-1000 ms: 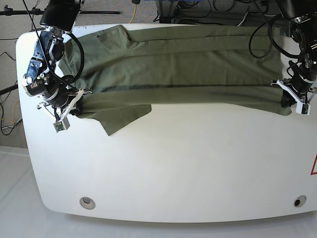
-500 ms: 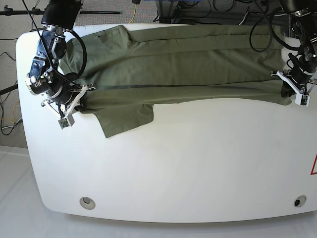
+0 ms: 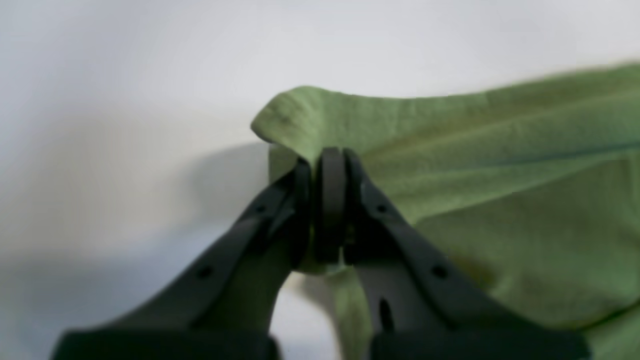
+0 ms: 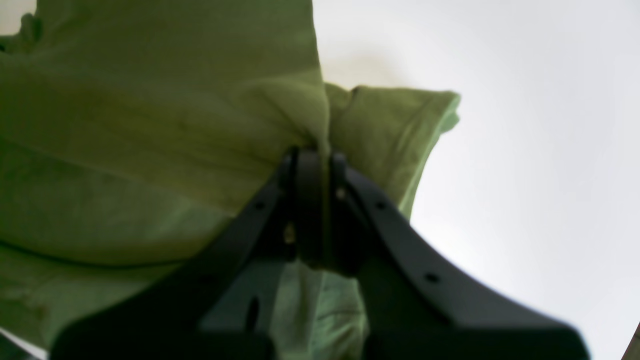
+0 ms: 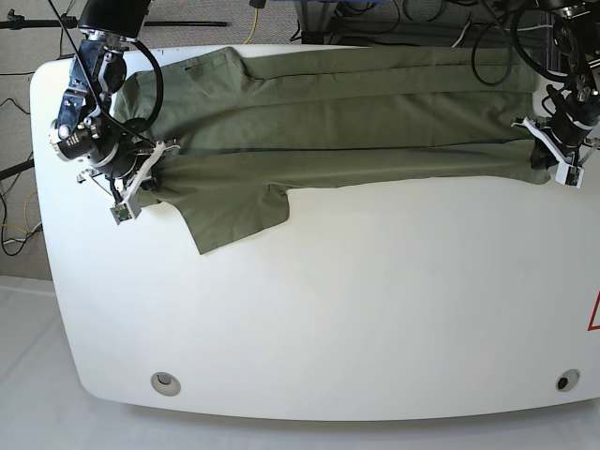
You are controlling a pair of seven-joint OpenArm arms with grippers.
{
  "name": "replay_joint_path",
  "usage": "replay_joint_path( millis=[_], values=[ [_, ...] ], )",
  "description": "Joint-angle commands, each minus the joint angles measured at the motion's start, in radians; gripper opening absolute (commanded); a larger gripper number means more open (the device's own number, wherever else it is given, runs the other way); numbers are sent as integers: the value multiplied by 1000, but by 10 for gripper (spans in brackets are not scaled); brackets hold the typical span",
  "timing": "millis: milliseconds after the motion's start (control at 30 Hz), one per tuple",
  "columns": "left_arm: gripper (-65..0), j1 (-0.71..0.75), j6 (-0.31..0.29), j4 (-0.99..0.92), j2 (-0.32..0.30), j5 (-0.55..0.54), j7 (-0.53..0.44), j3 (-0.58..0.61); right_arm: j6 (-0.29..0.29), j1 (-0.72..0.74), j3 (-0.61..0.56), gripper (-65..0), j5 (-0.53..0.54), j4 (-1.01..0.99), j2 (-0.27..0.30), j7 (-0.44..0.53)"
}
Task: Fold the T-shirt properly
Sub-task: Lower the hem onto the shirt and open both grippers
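Clearly both sets of jaws are pinched fully closed on cloth: left gripper (image 3: 330, 200) clamps a bunched corner of the T-shirt (image 5: 356, 112), right gripper (image 4: 312, 210) clamps a folded edge by the sleeve end. Outward from there, the shirt lies stretched flat along the far edge of the table (image 5: 375, 309), spanning nearly from one short end to the other, one sleeve (image 5: 234, 211) trailing toward the middle. Step looks like pulling the held edge taut to lay the shirt out flat. To do it well: move both arms together at matched height, keep the edge taut, land it parallel to the far edge, avoid the trailing sleeve bunching under.
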Motion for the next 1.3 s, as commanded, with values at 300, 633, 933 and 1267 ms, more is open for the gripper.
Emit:
replay_joint_path(
  millis=[300, 633, 933, 1267],
  values=[
    [-646, 27, -3, 13, -23, -4, -18, -15, -7, -54, 19, -615, -4, 47, 8, -7],
    [-617, 28, -7, 18, -28, -4, -10, -17, -15, -67, 18, -444, 0, 48, 7, -12],
    [-461, 17, -11, 19, -28, 19, 36, -15, -10, -58, 13, -330, -23, 40, 3, -7],
    [-194, 3, -21, 18, -29, 27, -19, -23, -5, -52, 13, -295, -35, 41, 6, 8]
  ],
)
